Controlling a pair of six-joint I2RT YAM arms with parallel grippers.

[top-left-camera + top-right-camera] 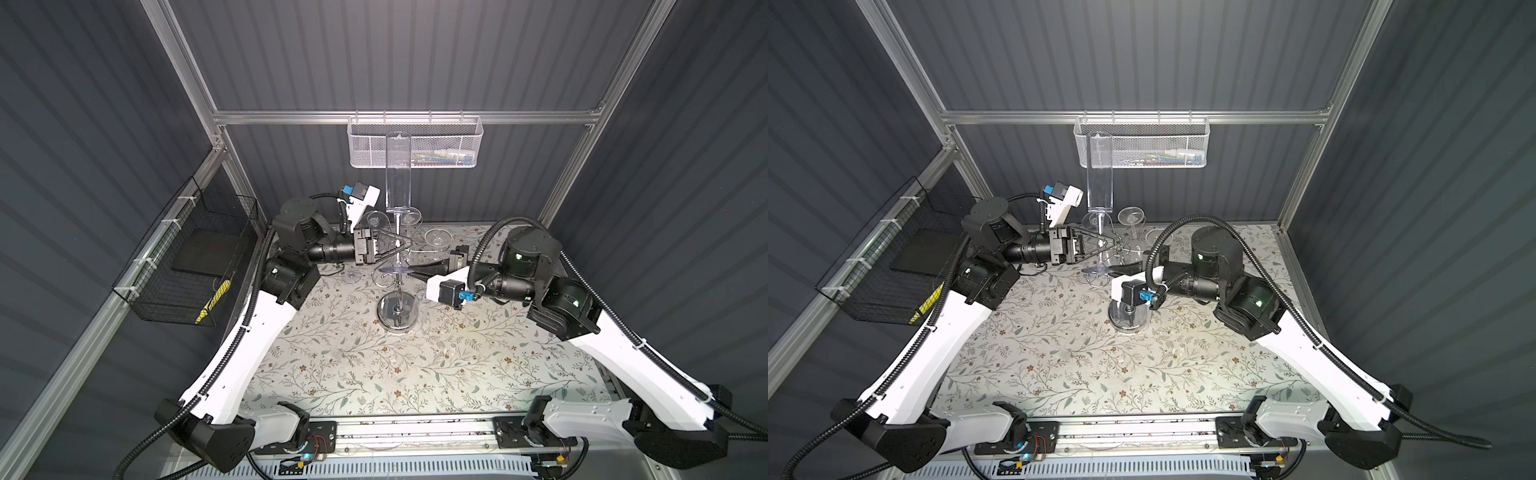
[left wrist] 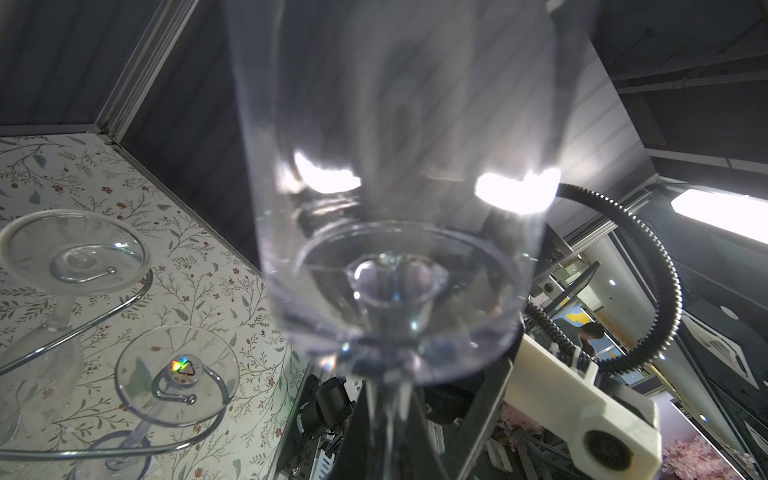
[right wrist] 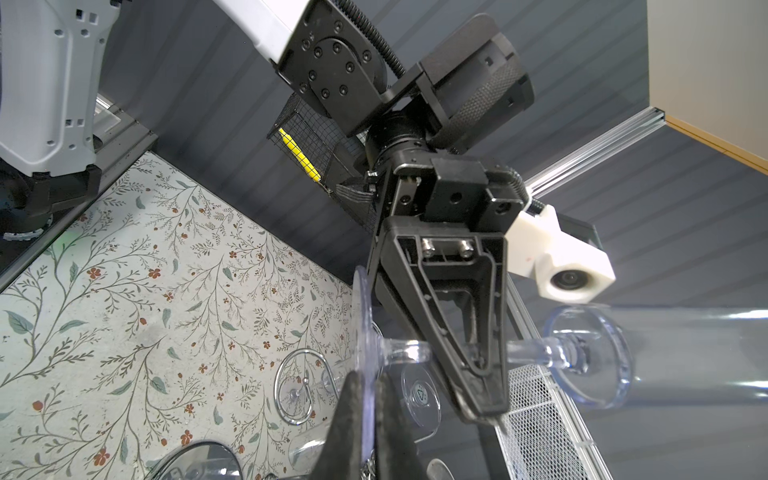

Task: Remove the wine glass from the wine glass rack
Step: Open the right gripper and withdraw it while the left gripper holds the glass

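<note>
Left fingers (image 3: 478, 395) clench the clear cylindrical wine glass (image 1: 398, 166) by the stem; right fingers (image 3: 349, 432) pinch its disc foot.

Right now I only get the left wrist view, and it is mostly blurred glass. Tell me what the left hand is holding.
Observer: In the right wrist view, the left hand is shut on the stem of the wine glass.
Operator: Report the right hand.
Observer: The right hand pinches the rim of the glass's foot.
Operator: Locate the rack's base.
Observer: In both top views, the wine glass rack stands on its disc base mid-table.
</note>
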